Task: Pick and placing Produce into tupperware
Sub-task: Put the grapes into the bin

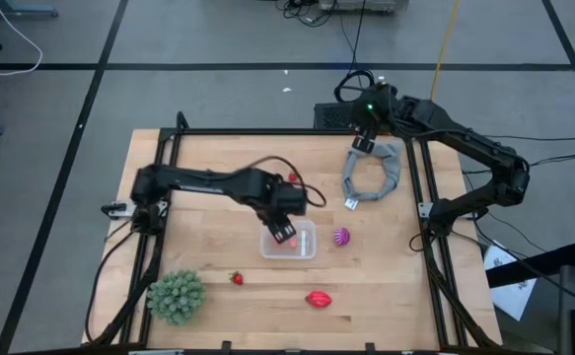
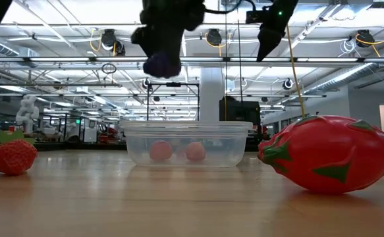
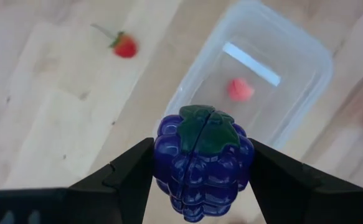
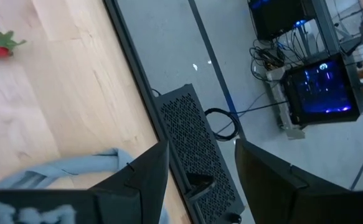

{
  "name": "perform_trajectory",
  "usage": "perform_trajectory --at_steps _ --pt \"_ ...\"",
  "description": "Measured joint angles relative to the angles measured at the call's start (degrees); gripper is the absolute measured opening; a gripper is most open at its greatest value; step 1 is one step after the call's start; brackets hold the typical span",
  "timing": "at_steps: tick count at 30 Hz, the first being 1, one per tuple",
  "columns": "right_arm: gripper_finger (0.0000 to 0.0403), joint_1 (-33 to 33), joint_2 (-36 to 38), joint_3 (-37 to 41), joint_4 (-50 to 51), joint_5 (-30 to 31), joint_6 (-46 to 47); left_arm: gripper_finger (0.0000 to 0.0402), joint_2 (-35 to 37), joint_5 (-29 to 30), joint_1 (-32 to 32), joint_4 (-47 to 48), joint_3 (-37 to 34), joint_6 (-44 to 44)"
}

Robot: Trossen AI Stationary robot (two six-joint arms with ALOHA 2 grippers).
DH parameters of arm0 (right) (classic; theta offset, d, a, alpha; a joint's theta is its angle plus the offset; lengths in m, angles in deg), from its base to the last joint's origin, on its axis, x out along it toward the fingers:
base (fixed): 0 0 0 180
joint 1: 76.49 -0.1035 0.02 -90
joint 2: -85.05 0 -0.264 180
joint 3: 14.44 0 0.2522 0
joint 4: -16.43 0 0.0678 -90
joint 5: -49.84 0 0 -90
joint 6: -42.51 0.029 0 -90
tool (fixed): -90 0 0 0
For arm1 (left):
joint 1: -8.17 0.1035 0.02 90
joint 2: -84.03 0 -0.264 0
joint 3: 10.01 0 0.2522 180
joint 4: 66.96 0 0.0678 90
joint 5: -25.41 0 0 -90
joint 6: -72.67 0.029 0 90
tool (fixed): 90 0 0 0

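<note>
Dropping step. Left pincer (image 3: pixel 201 180) pinching the purple berry bunch (image 3: pixel 203 162), up in the air right above the clear tub (image 1: pixel 289 240) with pink pieces inside. Next: lower a bit, let go gently. Right pincer (image 4: pixel 200 168) spread, empty, waiting far off.

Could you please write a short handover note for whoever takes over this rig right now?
Left end effector: shut on the purple grape cluster, held above the clear tub.
Right end effector: open and empty, waiting at the table's far right corner by the grey cloth ring.
Done: two small red pieces lie in the tub.
Left: release the grapes into the tub; then the magenta fruit right of the tub, the red oval near the front edge, the strawberry beside the green spiky ball, and a small red berry farther back.
</note>
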Motion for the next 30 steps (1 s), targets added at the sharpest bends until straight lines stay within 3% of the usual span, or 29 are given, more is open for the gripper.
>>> perform_trajectory --at_steps 8,16,30 --pt "0.0177 0.5 0.0 0.0 0.0 0.0 0.6 0.0237 -3.9 3.3 -2.4 -2.3 0.5 7.0" --pt "0.0177 0.5 0.0 0.0 0.0 0.0 1.4 0.0237 -8.0 2.9 -3.6 -3.1 0.5 9.4" --pt "0.0177 0.5 0.0 0.0 0.0 -0.3 1.5 0.0237 -8.6 2.9 -6.0 -8.7 0.4 13.3"
